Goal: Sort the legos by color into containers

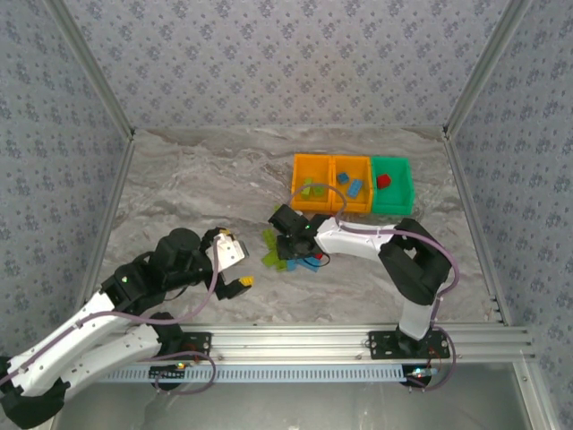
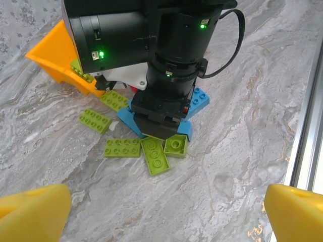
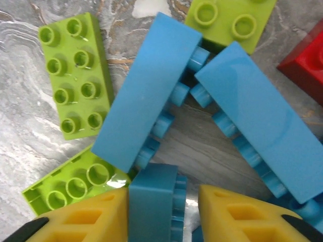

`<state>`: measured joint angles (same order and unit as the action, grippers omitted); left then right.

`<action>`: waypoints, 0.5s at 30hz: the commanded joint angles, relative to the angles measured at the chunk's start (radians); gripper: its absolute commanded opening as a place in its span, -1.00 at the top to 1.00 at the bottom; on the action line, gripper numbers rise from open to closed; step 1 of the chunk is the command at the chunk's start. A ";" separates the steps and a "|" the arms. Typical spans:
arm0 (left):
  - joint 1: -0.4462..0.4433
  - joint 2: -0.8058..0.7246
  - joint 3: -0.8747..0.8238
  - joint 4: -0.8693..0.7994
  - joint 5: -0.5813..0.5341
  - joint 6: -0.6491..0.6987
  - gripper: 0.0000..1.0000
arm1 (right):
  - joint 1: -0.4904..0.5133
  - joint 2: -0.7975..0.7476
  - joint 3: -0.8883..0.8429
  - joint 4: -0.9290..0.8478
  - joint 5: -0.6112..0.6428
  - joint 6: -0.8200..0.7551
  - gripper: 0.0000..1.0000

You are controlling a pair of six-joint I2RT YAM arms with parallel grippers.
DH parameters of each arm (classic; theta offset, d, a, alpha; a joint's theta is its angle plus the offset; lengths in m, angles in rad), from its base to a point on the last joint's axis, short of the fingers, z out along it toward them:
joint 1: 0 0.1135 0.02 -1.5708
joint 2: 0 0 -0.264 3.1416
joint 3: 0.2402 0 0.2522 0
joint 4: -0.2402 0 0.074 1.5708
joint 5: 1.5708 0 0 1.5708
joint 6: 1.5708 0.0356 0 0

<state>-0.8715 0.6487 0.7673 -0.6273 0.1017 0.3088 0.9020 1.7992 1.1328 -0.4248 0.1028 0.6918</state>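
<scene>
The right tool sits narrow astride a blue brick standing on edge among the legos on the bench; whether it grips, I cannot tell. The middle orange bin, which holds blue, lies just beyond it. The left tool is wide, empty and farther away.

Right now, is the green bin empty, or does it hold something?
Not empty. The green bin holds a red brick, which lies near its left wall.
</scene>
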 commanded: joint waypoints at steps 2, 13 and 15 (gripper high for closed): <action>0.004 -0.009 -0.002 0.014 0.034 0.022 -0.97 | 0.004 -0.006 0.009 -0.039 0.042 0.012 0.31; 0.004 -0.024 -0.020 0.048 0.197 0.039 -0.98 | 0.026 -0.300 -0.018 -0.097 0.243 -0.035 0.44; 0.006 -0.028 -0.025 0.063 0.201 0.038 -0.98 | 0.015 -0.360 -0.019 -0.100 0.311 -0.054 0.44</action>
<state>-0.8707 0.6357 0.7506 -0.6106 0.2367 0.3321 0.9245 1.5158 1.1225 -0.4831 0.2737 0.6693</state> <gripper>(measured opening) 0.992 0.279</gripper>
